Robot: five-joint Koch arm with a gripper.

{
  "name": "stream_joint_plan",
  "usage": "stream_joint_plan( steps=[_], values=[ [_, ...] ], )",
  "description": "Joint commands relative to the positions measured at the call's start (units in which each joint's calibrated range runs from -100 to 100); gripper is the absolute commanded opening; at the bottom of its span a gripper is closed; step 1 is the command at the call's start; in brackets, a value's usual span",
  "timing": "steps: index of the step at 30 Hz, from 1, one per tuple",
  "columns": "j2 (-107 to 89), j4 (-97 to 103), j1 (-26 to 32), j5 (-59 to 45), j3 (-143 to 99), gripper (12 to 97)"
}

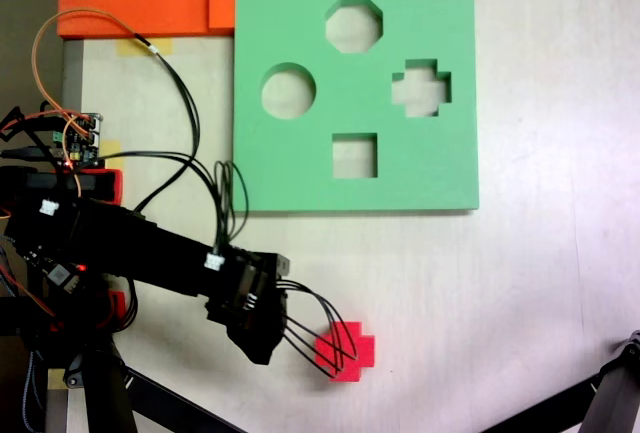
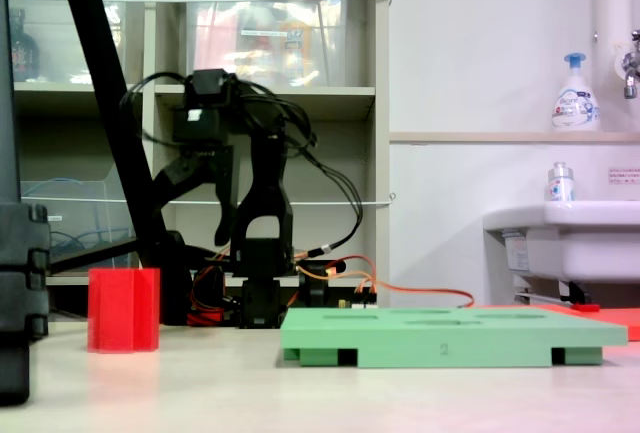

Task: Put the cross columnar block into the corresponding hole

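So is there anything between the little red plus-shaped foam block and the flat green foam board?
No. In a fixed view, bare table separates the red plus-shaped foam block from the green foam board.

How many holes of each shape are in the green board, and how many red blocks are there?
Green board:
Octagon holes: 1
Round holes: 1
Plus-shaped holes: 1
Square holes: 1
Red plus-shaped blocks: 1, on the table off the board
Total: 4 holes and 1 block, 5 in all.
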Motion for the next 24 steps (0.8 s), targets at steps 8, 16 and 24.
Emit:
stream_joint_plan(
  steps=[8,16,24],
  values=[
    [28.05,-3.14,-1.71,-2.78,21.37,82.1],
    [41.32,-2.94,-1.71,-3.13,29.05,82.0],
    [52.21,-2.75,-1.71,-3.66,35.83,82.0]
  ],
)
